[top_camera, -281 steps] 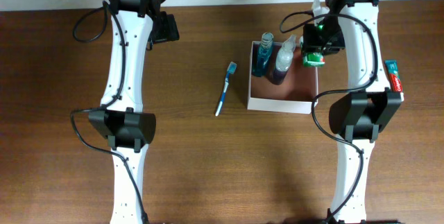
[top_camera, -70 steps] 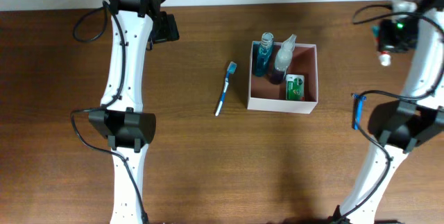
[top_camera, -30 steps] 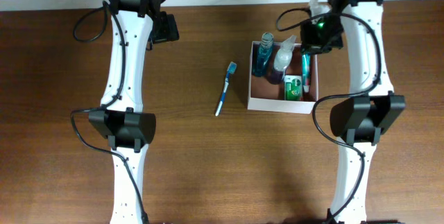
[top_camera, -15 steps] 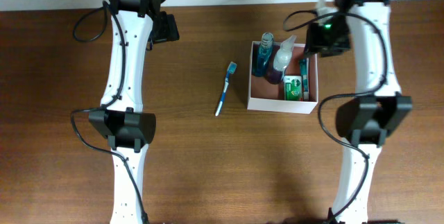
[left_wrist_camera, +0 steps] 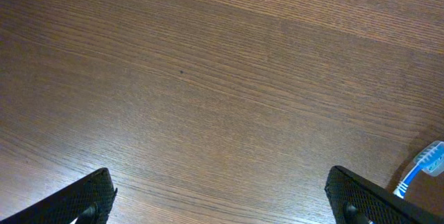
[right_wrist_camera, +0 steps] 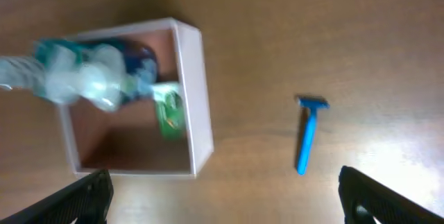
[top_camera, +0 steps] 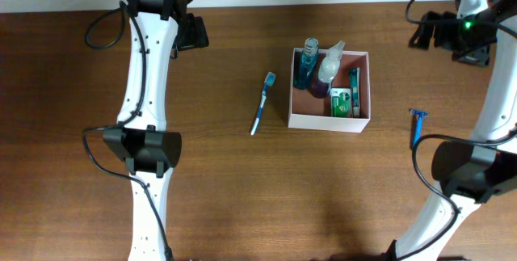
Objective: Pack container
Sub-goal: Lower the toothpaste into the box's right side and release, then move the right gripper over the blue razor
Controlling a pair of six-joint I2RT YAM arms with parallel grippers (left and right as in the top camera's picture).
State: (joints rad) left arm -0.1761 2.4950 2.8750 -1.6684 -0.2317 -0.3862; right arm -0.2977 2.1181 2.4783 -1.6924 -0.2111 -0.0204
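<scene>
The container [top_camera: 327, 122], a white-walled box with a pink inside, stands mid-table and holds a blue bottle [top_camera: 305, 65], a spray bottle [top_camera: 327, 69], a green packet [top_camera: 343, 102] and a slim tube [top_camera: 354, 82]. A blue toothbrush [top_camera: 261, 103] lies on the table to its left, a blue razor [top_camera: 415, 124] to its right. My right gripper [top_camera: 422, 33] hangs open and empty at the back right, away from the box. The right wrist view is blurred but shows the container [right_wrist_camera: 198, 92] and razor [right_wrist_camera: 307, 134] below the gripper [right_wrist_camera: 225, 207]. My left gripper [top_camera: 194, 32] [left_wrist_camera: 222, 207] is open over bare wood.
The toothbrush head [left_wrist_camera: 424, 163] shows at the right edge of the left wrist view. Both white arms reach from the table's front edge along the left and right sides. A pale wall runs along the table's far edge.
My right gripper opened over the container, left the slim tube inside it, and swung away to the back right. The left arm has not moved.
</scene>
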